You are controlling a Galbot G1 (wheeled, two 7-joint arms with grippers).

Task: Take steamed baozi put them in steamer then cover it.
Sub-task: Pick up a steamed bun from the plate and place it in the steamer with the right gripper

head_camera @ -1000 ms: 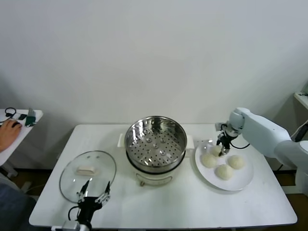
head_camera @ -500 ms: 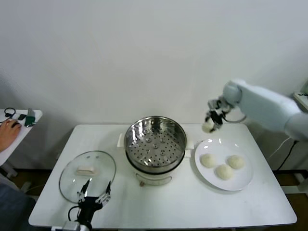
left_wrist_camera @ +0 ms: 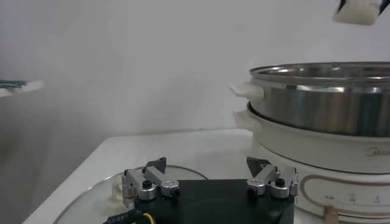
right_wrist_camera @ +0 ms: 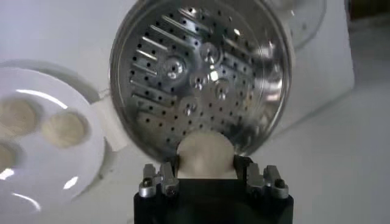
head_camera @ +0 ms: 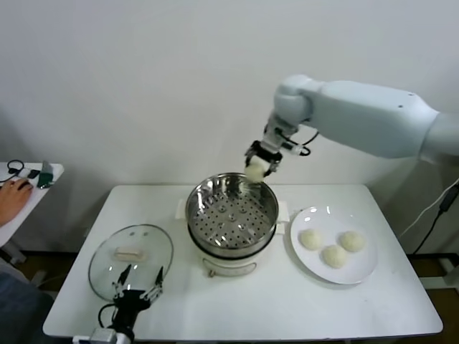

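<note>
We see the right tool (head_camera: pixel 257 166) in the air above the far rim of the steamer (head_camera: pixel 232 213), clenched on one steamed baozi (head_camera: pixel 255 170). In the right wrist view this bun (right_wrist_camera: pixel 205 156) sits between the two fingers (right_wrist_camera: pixel 159 181), and the perforated floor of the steamer (right_wrist_camera: pixel 198 70) lies under it with nothing inside. Three more buns (head_camera: pixel 333 246) rest on the white plate (head_camera: pixel 364 269), which stands on the tabletop (head_camera: pixel 287 308) just beside the steamer, on the robot's right. The cover (head_camera: pixel 131 260) lies flat on the tabletop at the robot's left of the steamer. The left tool (head_camera: pixel 136 291) stays low at the near edge of the cover, its fingers (left_wrist_camera: pixel 147 182) spread apart and grasping nothing.
</note>
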